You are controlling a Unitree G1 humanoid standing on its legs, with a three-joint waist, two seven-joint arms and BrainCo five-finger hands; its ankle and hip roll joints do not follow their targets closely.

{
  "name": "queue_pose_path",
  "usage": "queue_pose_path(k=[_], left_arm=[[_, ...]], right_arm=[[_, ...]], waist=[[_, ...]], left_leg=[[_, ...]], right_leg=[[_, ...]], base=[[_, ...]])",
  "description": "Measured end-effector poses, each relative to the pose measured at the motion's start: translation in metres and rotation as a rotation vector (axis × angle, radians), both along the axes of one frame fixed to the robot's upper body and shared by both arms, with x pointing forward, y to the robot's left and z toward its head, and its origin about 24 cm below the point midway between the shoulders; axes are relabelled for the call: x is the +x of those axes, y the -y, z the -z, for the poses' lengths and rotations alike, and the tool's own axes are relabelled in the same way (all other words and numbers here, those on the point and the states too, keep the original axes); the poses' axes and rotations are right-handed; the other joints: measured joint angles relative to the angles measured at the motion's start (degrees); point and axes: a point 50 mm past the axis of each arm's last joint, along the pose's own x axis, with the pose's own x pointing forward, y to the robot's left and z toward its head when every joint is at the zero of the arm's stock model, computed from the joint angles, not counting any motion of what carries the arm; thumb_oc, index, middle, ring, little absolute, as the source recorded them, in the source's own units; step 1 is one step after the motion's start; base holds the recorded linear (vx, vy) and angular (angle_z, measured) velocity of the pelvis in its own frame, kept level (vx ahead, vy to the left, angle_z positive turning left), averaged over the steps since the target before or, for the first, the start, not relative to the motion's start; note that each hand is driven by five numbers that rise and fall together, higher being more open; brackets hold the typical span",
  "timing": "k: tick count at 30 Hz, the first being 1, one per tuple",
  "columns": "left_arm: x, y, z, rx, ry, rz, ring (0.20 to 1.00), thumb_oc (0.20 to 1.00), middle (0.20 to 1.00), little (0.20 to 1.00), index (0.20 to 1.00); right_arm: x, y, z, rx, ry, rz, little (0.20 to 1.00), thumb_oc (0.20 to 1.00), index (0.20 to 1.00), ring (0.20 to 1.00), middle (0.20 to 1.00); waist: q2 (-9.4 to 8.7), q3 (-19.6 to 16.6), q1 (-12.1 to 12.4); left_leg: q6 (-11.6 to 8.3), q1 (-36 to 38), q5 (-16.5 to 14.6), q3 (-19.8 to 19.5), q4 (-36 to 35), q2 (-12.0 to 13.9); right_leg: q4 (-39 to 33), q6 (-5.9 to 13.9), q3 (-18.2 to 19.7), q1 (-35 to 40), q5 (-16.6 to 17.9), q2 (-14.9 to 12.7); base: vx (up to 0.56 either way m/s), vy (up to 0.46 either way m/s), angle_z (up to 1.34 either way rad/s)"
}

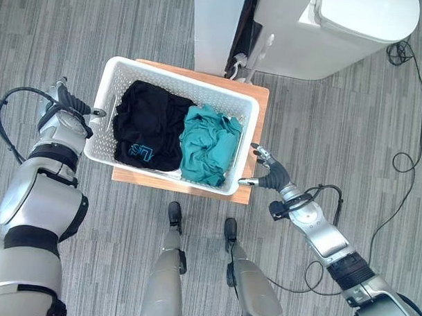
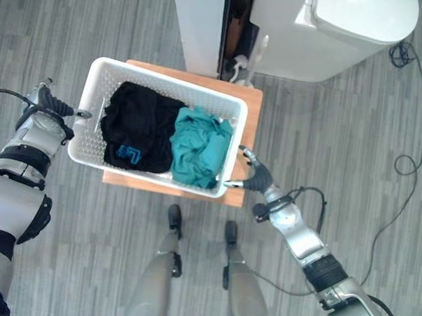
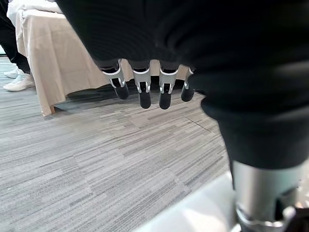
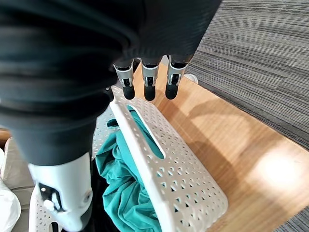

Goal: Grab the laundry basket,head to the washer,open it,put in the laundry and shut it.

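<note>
The white perforated plastic laundry basket sits on a low light-wood table, loaded with a black garment and a teal garment, and it lies between the robot's two hands with its long axis running from one hand to the other. The left hand hangs just beside the basket's left end wall, its fingers straight and holding nothing; the slot handle in that wall lies inward from the fingertips. The right hand is just beside the opposite end, fingers extended and empty above the rim, with the handle slot in that wall directly below and just ahead of the tips. Both hands look about equally near, so the grab appears not yet made; each hand would need to close inward onto its end. Beyond the basket, farther from the fingers, stands the white toilet beside a white panel. Nothing lies between fingers and basket walls.
</note>
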Motion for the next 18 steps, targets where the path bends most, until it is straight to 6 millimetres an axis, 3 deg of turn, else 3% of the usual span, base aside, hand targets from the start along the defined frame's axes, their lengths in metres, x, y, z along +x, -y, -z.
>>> queue_pose_path(k=[5,10,18], left_arm=[[0.009,0.022,0.001,-0.001,0.013,0.078,1.000,1.000,1.000,1.000,1.000],[0.012,0.029,0.001,0.023,0.004,0.105,1.000,1.000,1.000,1.000,1.000],[0.016,0.037,-0.010,0.036,0.029,0.112,1.000,1.000,1.000,1.000,1.000]], right_arm=[[-0.001,0.000,0.001,0.019,-0.003,-0.002,1.000,1.000,1.000,1.000,1.000],[-0.001,0.001,0.000,0.021,-0.001,0.004,1.000,1.000,1.000,1.000,1.000],[0.009,-0.002,-0.021,0.022,0.078,0.009,1.000,1.000,1.000,1.000,1.000]], waist=[[0.00,0.03,-0.14],[0.00,0.27,-0.13],[-0.10,0.56,-0.03]], left_leg=[[0.00,-0.26,0.00,0.08,0.00,0.00],[-0.02,-0.96,0.03,0.11,0.01,-0.01],[-0.01,-3.03,0.04,0.10,0.48,0.02]], right_leg=[[0.01,0.01,0.11,-0.34,0.00,0.00],[0.09,0.01,0.16,-1.08,0.01,-0.03],[1.03,0.07,0.26,-3.55,-0.04,-0.04]], base=[[0.00,0.000,0.00],[0.00,0.000,0.00],[0.00,0.004,-0.01]])
